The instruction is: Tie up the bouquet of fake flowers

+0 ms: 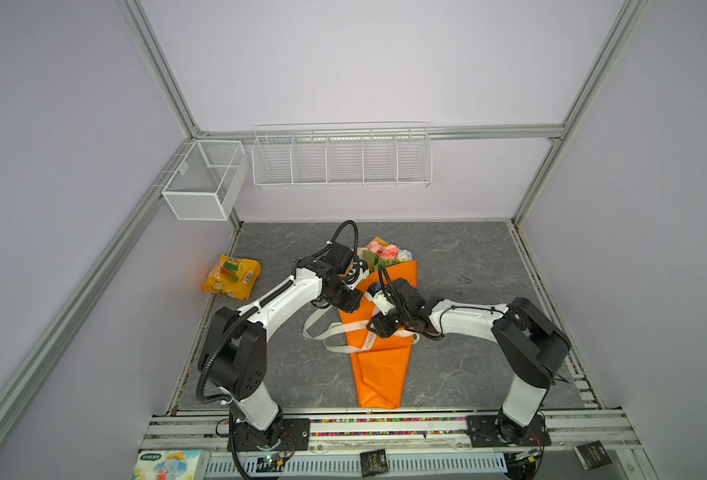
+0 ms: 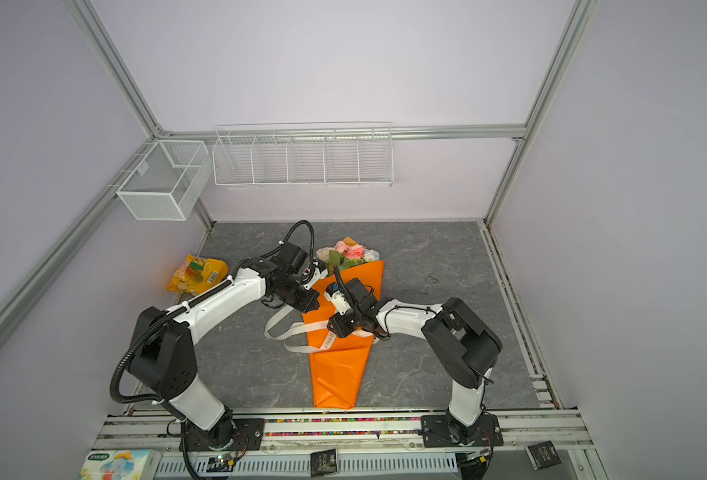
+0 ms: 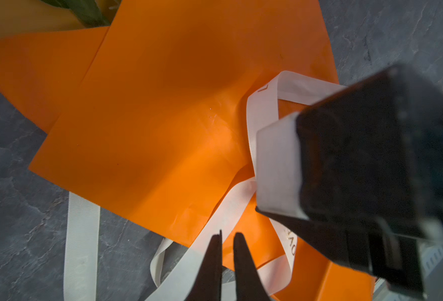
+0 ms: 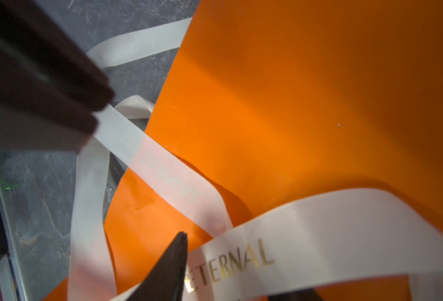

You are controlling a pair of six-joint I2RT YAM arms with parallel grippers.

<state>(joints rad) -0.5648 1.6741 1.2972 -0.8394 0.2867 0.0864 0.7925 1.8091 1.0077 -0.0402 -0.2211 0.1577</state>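
The bouquet of pink and cream fake roses in an orange paper cone (image 1: 379,374) is lying centrally on the grey stone-look tabletop (image 1: 468,270), blooms far, tip near. Over its middle, our left gripper (image 3: 227,234) is hovering above the cream printed fabric ribbon (image 4: 345,213); our right gripper (image 4: 238,263) is straddling it, jaws apart.
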